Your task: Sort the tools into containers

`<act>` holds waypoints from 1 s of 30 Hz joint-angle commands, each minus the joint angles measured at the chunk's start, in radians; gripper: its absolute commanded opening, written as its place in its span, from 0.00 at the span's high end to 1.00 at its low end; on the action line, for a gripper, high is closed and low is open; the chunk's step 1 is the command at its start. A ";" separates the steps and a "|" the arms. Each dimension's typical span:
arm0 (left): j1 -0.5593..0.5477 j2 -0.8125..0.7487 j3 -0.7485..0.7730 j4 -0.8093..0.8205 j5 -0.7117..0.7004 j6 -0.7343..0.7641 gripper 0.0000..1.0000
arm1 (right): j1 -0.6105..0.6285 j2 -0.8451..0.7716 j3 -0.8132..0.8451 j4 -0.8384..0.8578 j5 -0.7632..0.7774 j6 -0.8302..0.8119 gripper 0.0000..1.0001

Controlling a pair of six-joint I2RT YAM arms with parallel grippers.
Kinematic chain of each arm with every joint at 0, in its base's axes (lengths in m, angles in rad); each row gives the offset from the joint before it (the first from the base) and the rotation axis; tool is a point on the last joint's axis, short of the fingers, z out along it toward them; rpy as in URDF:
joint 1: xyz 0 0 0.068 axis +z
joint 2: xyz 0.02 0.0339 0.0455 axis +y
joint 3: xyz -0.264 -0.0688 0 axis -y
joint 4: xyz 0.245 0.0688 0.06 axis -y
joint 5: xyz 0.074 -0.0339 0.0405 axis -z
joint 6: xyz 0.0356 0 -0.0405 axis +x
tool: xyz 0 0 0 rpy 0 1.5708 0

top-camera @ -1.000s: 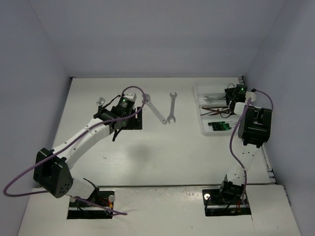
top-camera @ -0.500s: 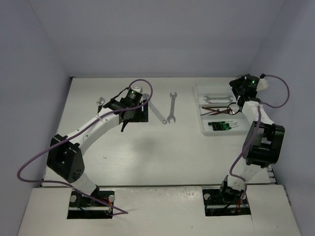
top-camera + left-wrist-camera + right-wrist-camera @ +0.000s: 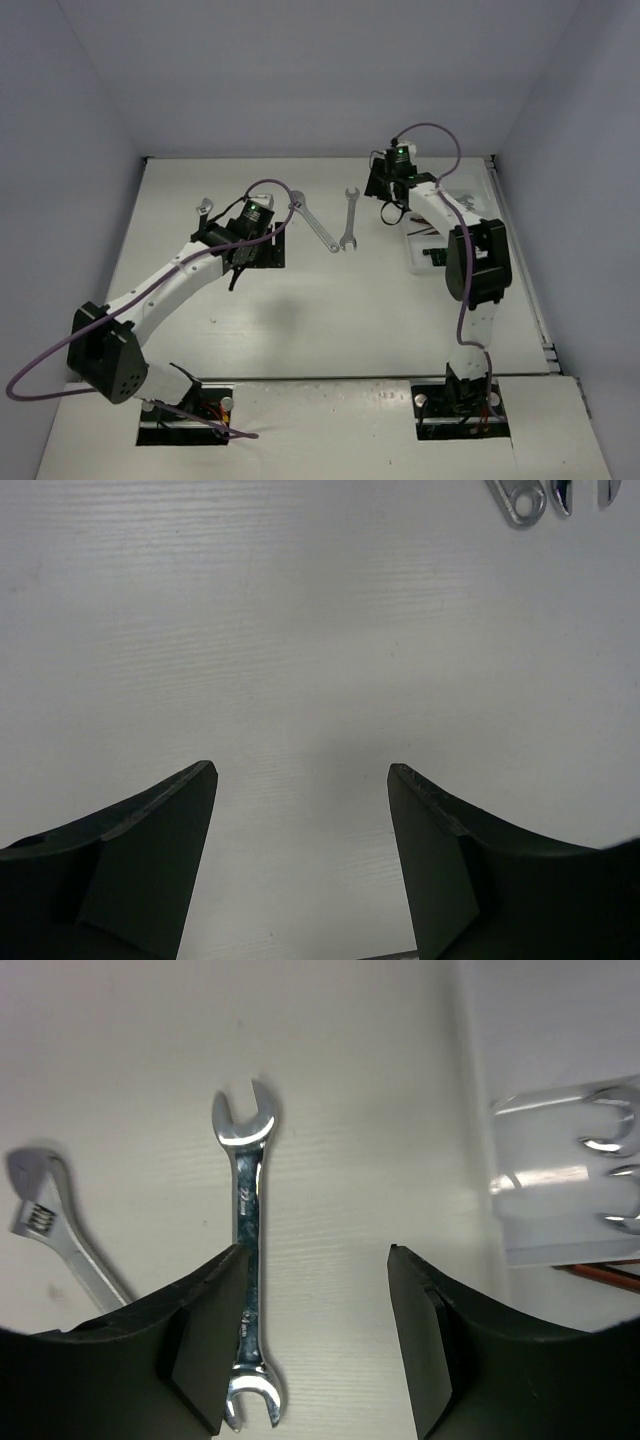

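Bases of the two white-and-black arms sit at the near edge of the pale matte surface (image 3: 350, 320), closer in than the white rectangular plastic tray (image 3: 530, 1210). The tray lies toward the right side, partly hidden under the right arm (image 3: 478, 262). The left arm (image 3: 160, 285) extends well to the left of the tray. Its left end effector (image 3: 302, 770) hangs with black fingers spread wide, nothing between them and only bare surface beneath. Rounded silver tool ends (image 3: 520, 500) just enter the top right corner of its wrist view, too cropped to tell which tools they are. Inside the tray, the curved heads of two silver open-end wrenches (image 3: 608, 1130) lie side by side, and reddish-brown tool handles (image 3: 600, 1272) show in its middle compartment. Just left of the tray, out on the surface, a silver double open-end wrench (image 3: 245, 1260) lies flat, pointing away from the arms. The right end effector (image 3: 315, 1247) hovers above it, jaws apart and holding nothing. One of its fingers overlaps the wrench's shaft in the wrist view, and whether they touch cannot be judged. Farther left of the tray, a long silver adjustable wrench (image 3: 315, 222) lies at a slant, near the double open-end wrench but apart from it. Farthest left of the tray, beside the left arm's wrist, a smaller silver wrench (image 3: 205, 210) rests on the surface.
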 commanded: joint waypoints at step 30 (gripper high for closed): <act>-0.002 -0.263 -0.169 -0.061 -0.058 -0.022 0.34 | 0.184 0.358 0.260 -0.170 0.189 -0.032 0.53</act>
